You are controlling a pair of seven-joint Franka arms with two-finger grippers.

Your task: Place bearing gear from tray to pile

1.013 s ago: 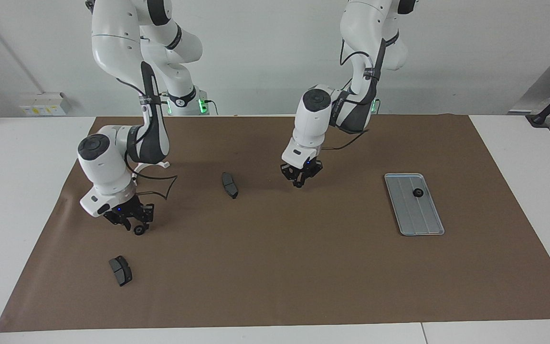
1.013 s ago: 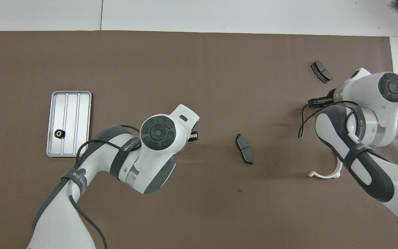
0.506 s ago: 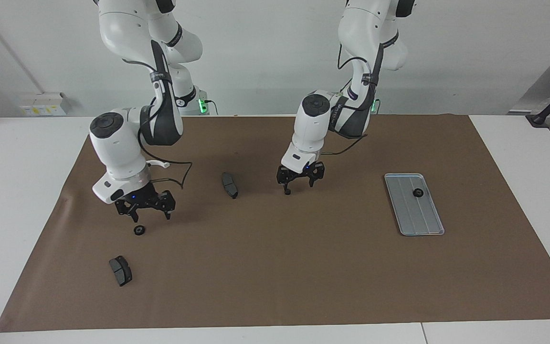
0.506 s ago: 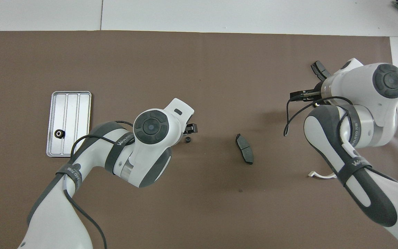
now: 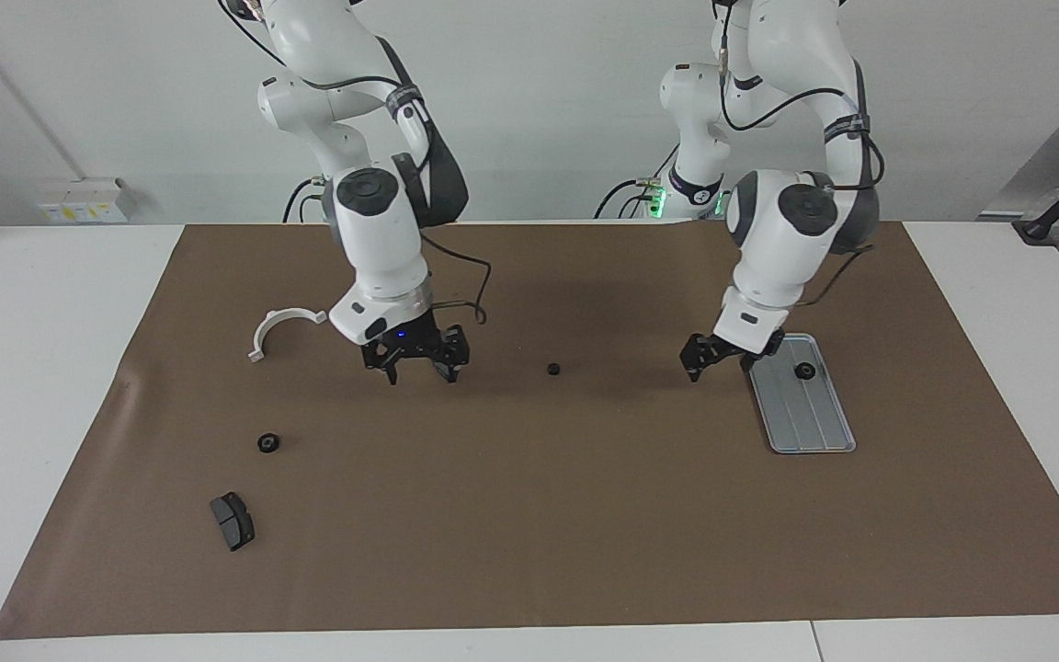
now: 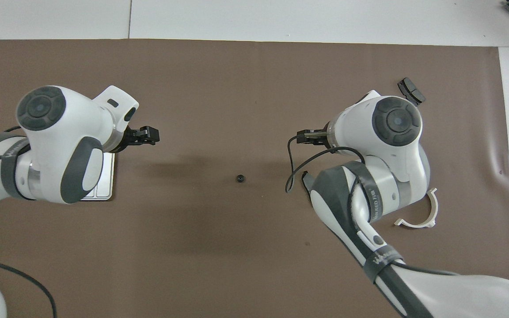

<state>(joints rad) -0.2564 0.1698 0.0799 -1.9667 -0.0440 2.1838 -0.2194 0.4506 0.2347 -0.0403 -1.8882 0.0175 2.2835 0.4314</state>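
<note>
Three small dark gears show in the facing view: one gear on the tray (image 5: 804, 370), a middle gear (image 5: 553, 369) on the brown mat (image 5: 529, 515) between the two grippers, and a placed gear (image 5: 267, 443) toward the right arm's end, between the white half-ring bracket (image 5: 281, 326) and a dark pad (image 5: 232, 520). The left gripper (image 5: 718, 360) hangs just beside the tray (image 5: 814, 432), its fingers spread and empty, with the tray gear just beside it and not between the fingers. The right gripper (image 5: 419, 363) hovers over the mat with fingers wide, holding nothing; the middle gear lies near it toward the tray. I judge the risk to be that the right gripper comes down off-centre on so small a gear and flicks it away, or that the left gripper catches the tray rim and shifts the tray.

In the overhead view the left gripper (image 6: 146, 135) points out from over the tray (image 6: 104, 194), most of which the arm hides, tray gear included. The middle gear (image 6: 240, 178) sits alone between the arms, near the right gripper (image 6: 304, 135). The bracket (image 6: 420, 218) and the pad (image 6: 410, 90) show; a second pad peeks from under the right arm
</note>
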